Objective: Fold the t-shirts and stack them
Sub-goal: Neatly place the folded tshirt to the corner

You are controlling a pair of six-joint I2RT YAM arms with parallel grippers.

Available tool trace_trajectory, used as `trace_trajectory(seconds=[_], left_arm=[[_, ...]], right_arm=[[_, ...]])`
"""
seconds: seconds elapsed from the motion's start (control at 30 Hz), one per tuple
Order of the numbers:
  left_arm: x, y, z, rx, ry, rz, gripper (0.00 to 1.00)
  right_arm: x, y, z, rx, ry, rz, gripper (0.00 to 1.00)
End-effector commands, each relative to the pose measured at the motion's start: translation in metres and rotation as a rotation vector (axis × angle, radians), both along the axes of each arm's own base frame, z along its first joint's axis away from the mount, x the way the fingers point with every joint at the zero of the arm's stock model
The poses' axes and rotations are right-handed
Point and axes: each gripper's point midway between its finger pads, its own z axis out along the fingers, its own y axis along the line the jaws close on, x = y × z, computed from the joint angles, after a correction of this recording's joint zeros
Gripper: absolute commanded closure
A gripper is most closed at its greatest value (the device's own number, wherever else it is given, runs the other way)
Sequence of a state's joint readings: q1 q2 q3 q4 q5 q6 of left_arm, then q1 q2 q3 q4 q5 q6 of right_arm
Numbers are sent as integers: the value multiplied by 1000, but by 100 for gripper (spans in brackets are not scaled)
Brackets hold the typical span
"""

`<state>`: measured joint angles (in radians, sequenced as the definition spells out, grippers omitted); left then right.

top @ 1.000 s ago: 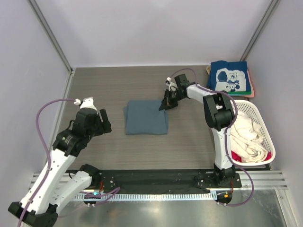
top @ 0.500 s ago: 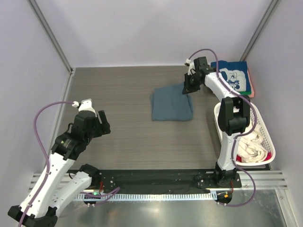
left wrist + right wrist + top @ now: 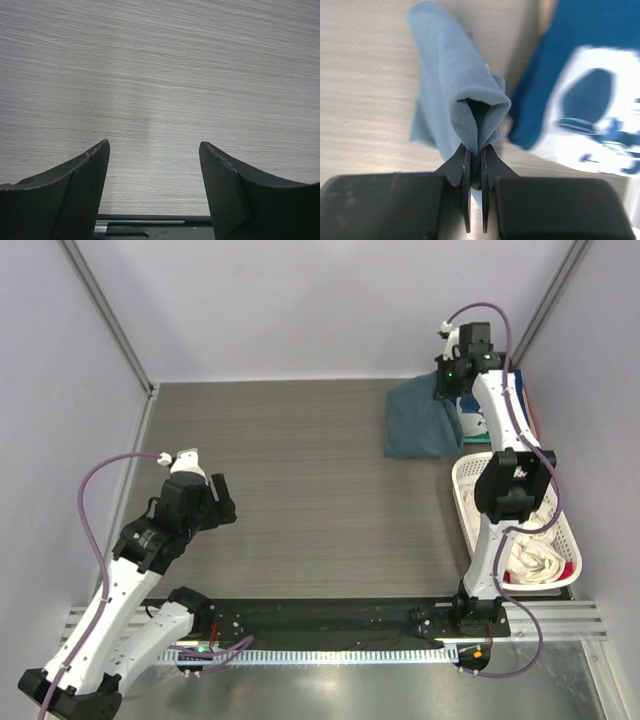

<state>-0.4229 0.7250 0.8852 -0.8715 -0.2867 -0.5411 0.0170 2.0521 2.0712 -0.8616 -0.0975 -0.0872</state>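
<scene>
Now: right gripper (image 3: 475, 150) pinches slate-blue t-shirt (image 3: 445, 65) edge beside navy t-shirt (image 3: 600, 25); dangling fold may open or land askew; left gripper (image 3: 154, 145) apart, holding nothing.

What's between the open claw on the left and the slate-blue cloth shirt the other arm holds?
Nothing: the top view shows only bare grey wood-grain tabletop from the left gripper to the slate-blue shirt pinched in the right gripper.

A robotics lab cell is indicated: a worktop (image 3: 300, 440) enclosed by plain white panels (image 3: 300, 310), with an aluminium mounting rail (image 3: 575, 616) at 6 o'clock.
</scene>
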Motion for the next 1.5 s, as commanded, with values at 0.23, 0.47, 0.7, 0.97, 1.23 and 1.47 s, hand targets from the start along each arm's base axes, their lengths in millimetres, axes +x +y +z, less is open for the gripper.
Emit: trace_trajectory(seconds=[0.23,0.47,0.7,0.97,1.23,1.47], left_arm=[[8,-4,-1,1,-2,-14,28],[8,-4,-3,8,6,-10,28],[9,-5,-6,11,18,-12,28],[10,-4,-8,19,31,-10,29],[12,-4,-12,27,45,-2,30],[13,-4,-18,39,72,-2,30]], right_arm=[[14,-55,104,-146,-252,-21,99],[12,-76,153,-169,-373,-40,99],[12,-87,172,-147,-431,-48,99],[6,-103,190,-127,-472,-81,99],[13,-124,174,-113,-446,-104,99],[29,-148,152,-138,-426,-138,99]])
